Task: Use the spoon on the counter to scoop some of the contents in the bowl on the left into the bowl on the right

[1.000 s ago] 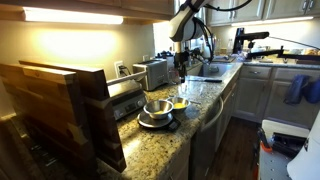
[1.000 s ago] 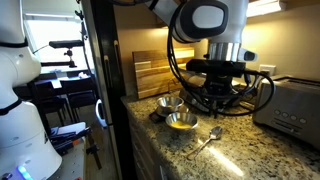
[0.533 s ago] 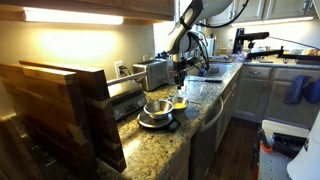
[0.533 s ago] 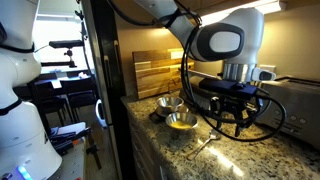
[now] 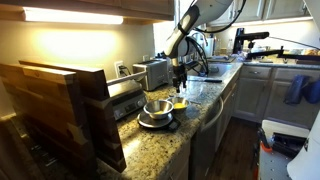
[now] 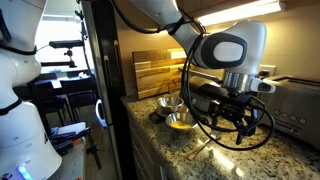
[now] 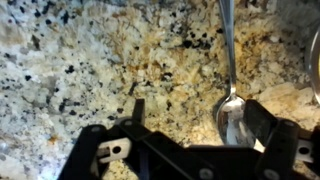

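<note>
The metal spoon (image 7: 229, 105) lies flat on the speckled granite counter (image 7: 80, 60), its handle running toward the top of the wrist view. My gripper (image 7: 200, 118) hangs open just above it. The spoon's bowl sits between the two black fingers (image 7: 262, 120), close to the right-hand one, and nothing is gripped. In both exterior views the gripper (image 6: 238, 120) (image 5: 180, 82) stands low over the counter beside two bowls. One bowl (image 6: 181, 121) (image 5: 180, 104) holds yellow contents. The other is a shiny steel bowl (image 6: 170, 103) (image 5: 157, 108) on a dark plate.
A silver toaster (image 6: 295, 105) (image 5: 152, 72) stands against the wall behind the gripper. Wooden cutting boards (image 6: 150, 70) (image 5: 60, 100) lean at the counter's end beyond the bowls. The counter's rounded edge (image 5: 205, 110) drops to grey cabinets.
The arm has moved away from the bowls along the counter and come down over the spoon. Its jaws have gone from nearly shut to wide open.
</note>
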Available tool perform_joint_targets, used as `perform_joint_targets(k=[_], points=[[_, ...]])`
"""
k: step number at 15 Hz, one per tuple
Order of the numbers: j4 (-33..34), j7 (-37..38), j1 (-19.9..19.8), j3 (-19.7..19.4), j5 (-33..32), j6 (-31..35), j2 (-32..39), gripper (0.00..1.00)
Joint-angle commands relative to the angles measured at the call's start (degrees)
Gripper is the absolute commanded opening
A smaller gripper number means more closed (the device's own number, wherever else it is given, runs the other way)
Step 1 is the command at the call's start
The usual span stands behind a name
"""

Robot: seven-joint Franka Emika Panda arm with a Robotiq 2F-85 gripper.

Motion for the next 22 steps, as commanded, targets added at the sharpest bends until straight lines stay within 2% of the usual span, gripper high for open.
perform_joint_targets(k=[1,16,22], points=[[-0.81,1.16,-0.13,0.11,-0.49,-3.26,-1.26,1.0],[-2.18,1.62,0.48,0.22,-1.49,-3.28,2.52,1.0],[-3.01,2.84,0.35,-0.26,-1.76,6.42,3.11,1.0]])
